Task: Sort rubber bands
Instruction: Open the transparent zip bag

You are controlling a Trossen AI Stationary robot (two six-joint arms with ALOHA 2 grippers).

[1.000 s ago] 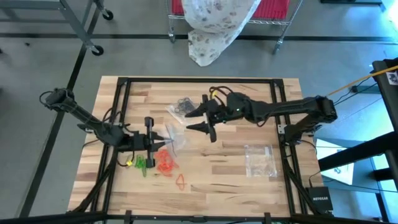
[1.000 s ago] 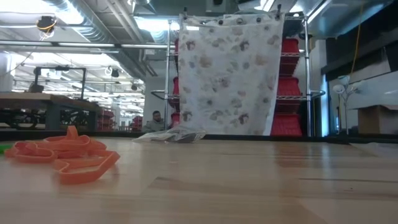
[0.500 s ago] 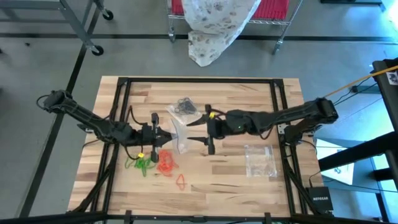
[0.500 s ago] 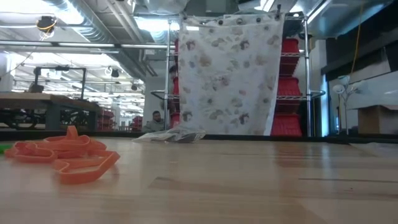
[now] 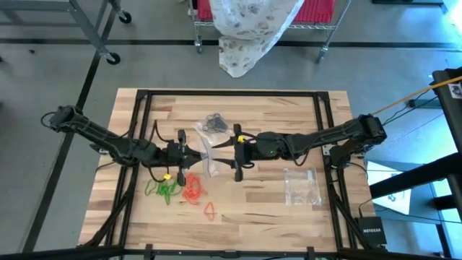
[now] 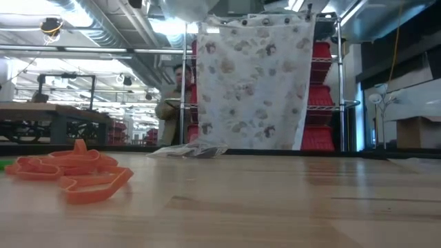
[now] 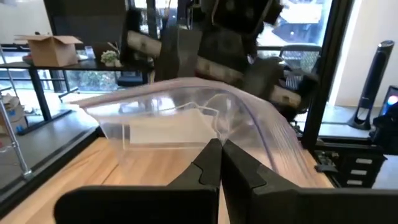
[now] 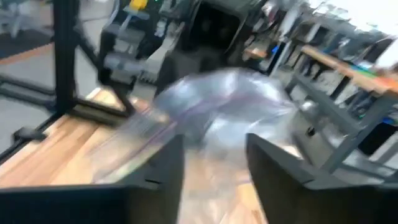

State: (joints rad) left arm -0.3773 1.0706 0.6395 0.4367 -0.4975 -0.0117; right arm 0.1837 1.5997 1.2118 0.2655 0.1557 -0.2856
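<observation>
The left gripper (image 7: pixel 219 163) was clamped on the near edge of a clear plastic bag (image 5: pixel 208 154) held above mid-table; the right gripper (image 5: pixel 237 154) faced it with fingers apart at the bag's other side; the rubber bands (image 5: pixel 189 189) lay on the table (image 5: pixel 274 209) in green, orange and black clusters nearby.

Grey concrete floor (image 5: pixel 58 79) surrounds the wooden table (image 5: pixel 289 217). Beyond the table's far edge: a wire rack (image 6: pixel 331 103) holding red bins (image 6: pixel 318 138), draped with a floral sheet (image 6: pixel 251 83). A person (image 6: pixel 173 103) stands beside it. Ceiling lights (image 6: pixel 165 26) are on.
</observation>
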